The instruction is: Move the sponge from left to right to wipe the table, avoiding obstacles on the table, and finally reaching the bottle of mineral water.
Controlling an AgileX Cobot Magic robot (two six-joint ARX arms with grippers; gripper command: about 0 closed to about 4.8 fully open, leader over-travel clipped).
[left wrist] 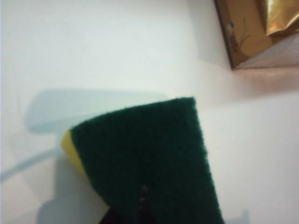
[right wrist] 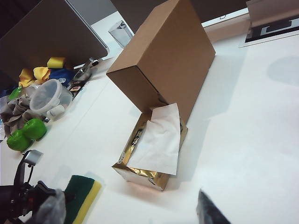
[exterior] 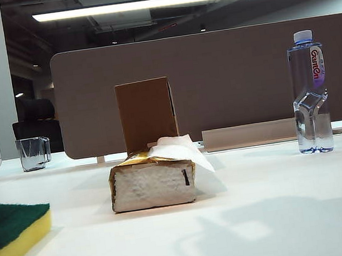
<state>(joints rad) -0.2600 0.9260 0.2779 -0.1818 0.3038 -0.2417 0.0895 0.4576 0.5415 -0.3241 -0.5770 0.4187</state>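
Observation:
The yellow sponge with its dark green layer on top lies on the white table at the near left. My left gripper is shut on the sponge; only a dark fingertip shows over the green face. The gold-and-white tissue pack sits mid-table, to the right of the sponge, and the upright cardboard box stands right behind it. The bottle of mineral water stands far right. My right gripper hangs open above the table, near the tissue pack and holding nothing.
A clear glass mug stands at the back left. A brown partition runs along the table's far edge. In the right wrist view, two green apples, a plastic container and other clutter lie beyond the sponge.

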